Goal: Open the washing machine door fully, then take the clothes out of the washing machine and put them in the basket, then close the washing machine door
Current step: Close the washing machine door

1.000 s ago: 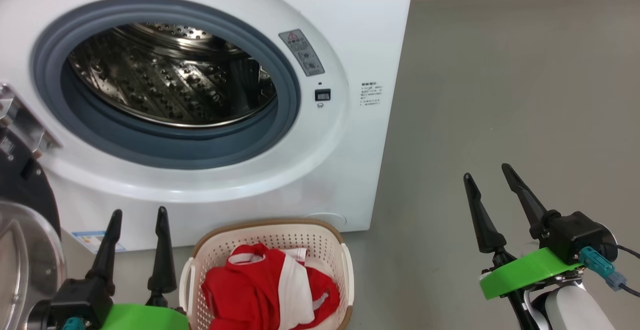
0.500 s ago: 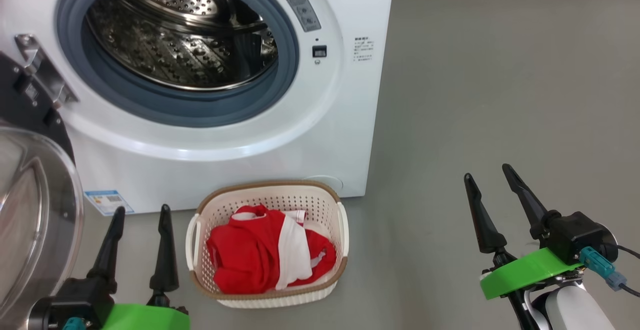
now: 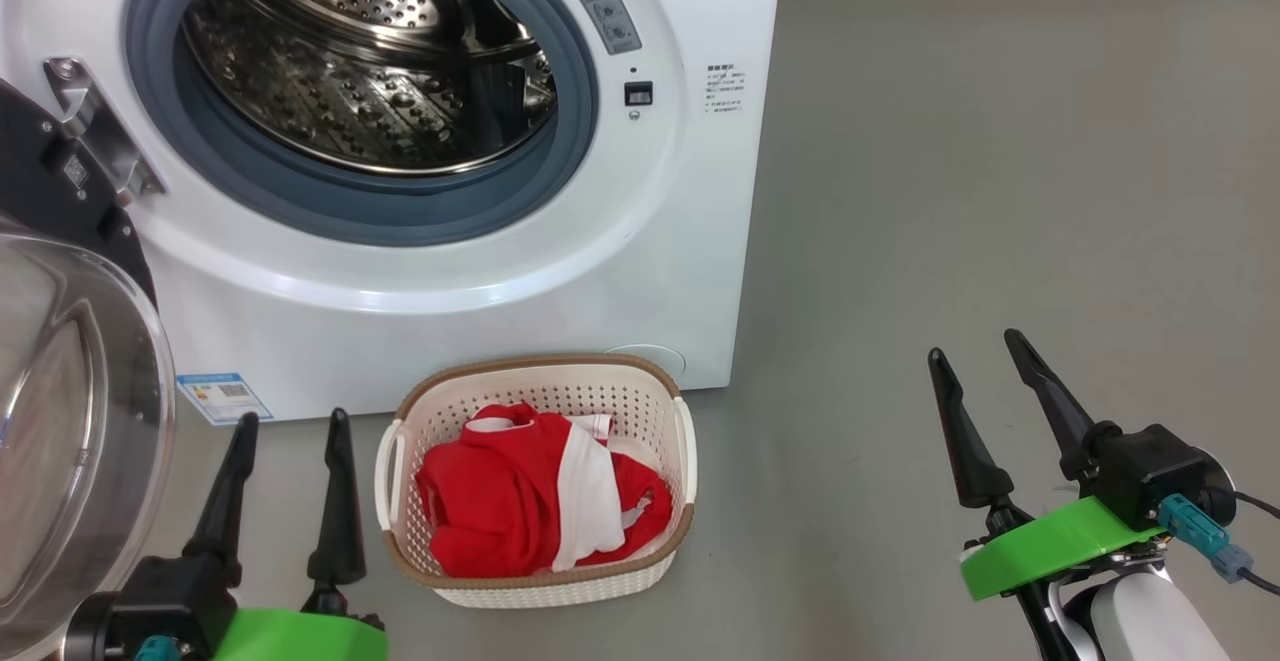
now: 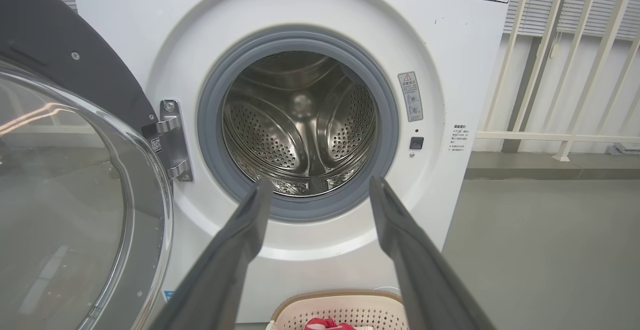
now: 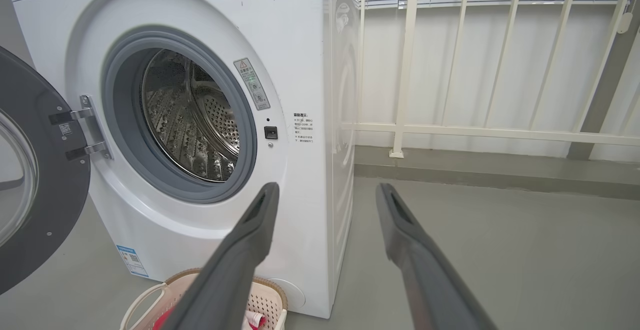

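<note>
The white washing machine (image 3: 480,281) stands with its steel drum (image 3: 370,61) bare. Its door (image 3: 70,421) hangs swung out at the left, with a black rim and a clear glass bowl (image 4: 55,210). On the floor before the machine sits the cream basket (image 3: 690,441), holding the red and white clothes (image 3: 535,501). My left gripper (image 3: 293,421) is open just left of the basket and beside the door, with nothing between its fingers. Far to the right, over bare floor, my right gripper (image 3: 975,343) is open and holds nothing.
Grey floor (image 3: 1000,161) spreads to the right of the machine. A white railing (image 5: 500,130) and a low kerb run behind it along the wall. A blue sticker (image 3: 222,396) marks the machine's lower left front.
The head camera has tipped down and pulled back, so the machine and basket sit higher in the picture and the whole basket shows. Both grippers stay open and have risen a little.
</note>
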You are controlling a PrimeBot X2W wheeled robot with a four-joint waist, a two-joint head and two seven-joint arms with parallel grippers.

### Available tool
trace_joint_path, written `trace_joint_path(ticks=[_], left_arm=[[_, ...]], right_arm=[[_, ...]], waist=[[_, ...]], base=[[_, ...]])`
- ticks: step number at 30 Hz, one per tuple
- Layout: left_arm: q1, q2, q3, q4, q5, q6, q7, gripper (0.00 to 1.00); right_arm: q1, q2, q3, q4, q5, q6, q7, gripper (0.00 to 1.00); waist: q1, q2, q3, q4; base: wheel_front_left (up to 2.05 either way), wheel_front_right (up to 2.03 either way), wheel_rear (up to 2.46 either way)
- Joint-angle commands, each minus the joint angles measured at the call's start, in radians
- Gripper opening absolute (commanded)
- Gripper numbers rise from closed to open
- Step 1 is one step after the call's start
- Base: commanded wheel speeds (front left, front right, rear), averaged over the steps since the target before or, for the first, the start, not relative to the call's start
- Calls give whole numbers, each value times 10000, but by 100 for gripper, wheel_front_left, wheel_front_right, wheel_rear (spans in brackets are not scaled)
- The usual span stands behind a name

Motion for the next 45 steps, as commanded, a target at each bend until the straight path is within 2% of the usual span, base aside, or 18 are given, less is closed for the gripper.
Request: trace_joint_path(ticks=[1,8,14,45], left_arm=[[-102,152,284,-322,-2,107,-78,100],[-77,160,235,-352,49,245,-41,100],[-70,109,201,-576,67,459,18,100],[278,230,-25,-1358,80,922,543,100]], right_arm=[[-58,-74,184,-231,-69,46,-64,100],[-6,-72,233,-252,-89,46,-64,100],[10,-113,296,-337,-108,46,-64,100],[-32,-224,827,-639,-206,46,-65,100]], waist=[[0,-1,-17,22],[0,-1,-35,161],[0,-1,23,591],[0,-1,2,3945]], base=[[0,0,0],[0,0,0],[0,0,0],[0,0,0]])
